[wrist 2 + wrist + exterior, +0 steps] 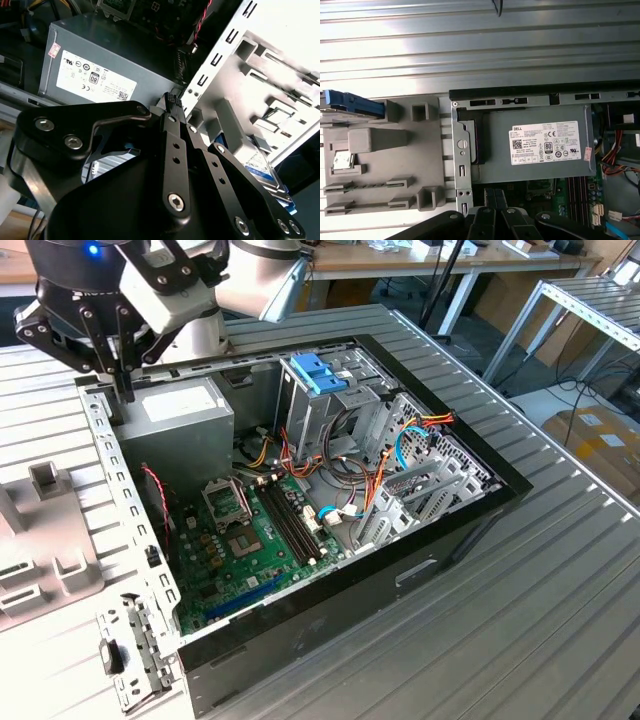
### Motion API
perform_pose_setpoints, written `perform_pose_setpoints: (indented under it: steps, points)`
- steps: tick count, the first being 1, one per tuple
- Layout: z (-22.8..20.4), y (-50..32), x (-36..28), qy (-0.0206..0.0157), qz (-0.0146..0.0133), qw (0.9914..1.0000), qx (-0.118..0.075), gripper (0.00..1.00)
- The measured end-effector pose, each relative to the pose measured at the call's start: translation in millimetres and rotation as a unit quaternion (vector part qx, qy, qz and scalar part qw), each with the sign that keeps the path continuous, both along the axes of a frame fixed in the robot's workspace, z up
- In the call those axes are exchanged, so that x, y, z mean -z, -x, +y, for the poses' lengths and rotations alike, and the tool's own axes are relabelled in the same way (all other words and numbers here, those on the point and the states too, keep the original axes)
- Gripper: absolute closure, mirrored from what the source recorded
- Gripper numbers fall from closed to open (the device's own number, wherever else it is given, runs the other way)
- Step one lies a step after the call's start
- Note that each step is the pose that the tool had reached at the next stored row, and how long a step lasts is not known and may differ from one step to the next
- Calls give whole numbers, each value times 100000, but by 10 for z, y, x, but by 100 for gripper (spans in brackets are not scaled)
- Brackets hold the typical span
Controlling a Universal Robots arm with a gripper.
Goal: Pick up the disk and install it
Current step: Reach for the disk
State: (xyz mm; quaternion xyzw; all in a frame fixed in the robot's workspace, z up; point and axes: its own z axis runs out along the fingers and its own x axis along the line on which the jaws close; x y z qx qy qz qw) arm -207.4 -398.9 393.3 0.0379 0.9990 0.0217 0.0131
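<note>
Second wrist view shows flat disk (260, 165), apparently blue-railed.

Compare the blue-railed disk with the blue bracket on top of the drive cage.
The disk rests on the grey fixture outside the computer case; the bracket sits inside it, atop the drive cage. The disk's rails are a deeper blue; the bracket is paler. The disk shows a labelled face in the second wrist view; the bracket is bare plastic. Both carry blue plastic.
</note>
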Motion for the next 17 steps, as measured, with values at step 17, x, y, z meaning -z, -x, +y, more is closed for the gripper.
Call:
perform_pose_setpoints:
  steps: [17]
  points:
    - [0,61,0,2,1,100000,-1,89]
